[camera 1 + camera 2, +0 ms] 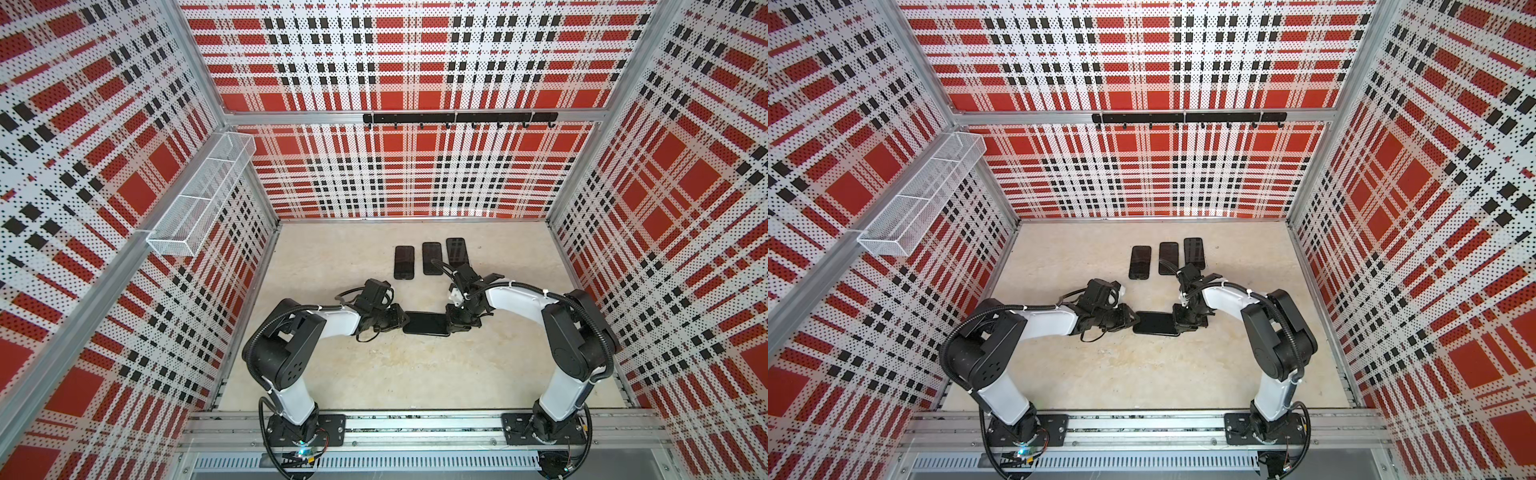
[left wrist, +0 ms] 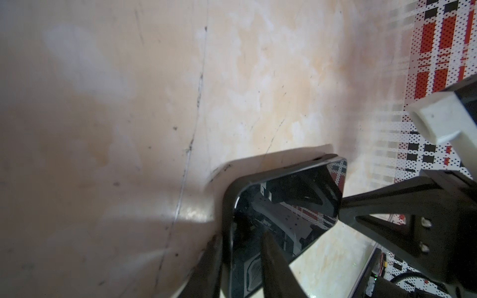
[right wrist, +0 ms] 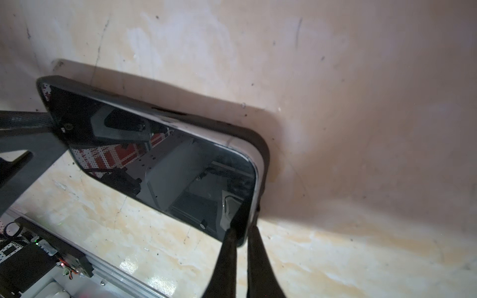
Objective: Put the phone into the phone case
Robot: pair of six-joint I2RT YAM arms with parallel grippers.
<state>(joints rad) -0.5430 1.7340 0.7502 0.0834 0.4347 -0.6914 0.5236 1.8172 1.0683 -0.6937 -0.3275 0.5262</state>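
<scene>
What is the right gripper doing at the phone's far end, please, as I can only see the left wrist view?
Observer: The right gripper is shut on a corner of the phone.
Operator: Is it seated in the case there?
Observer: Not fully; a pale strip of its side shows between screen and case rim.
Operator: Does anything else lie nearby?
Observer: Three more phones lie in a row beyond it, in both top views.

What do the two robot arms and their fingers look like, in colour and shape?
The left arm and the right arm have white shells, black joints and black corrugated cables. The fingers are slim, black and tapering.
</scene>
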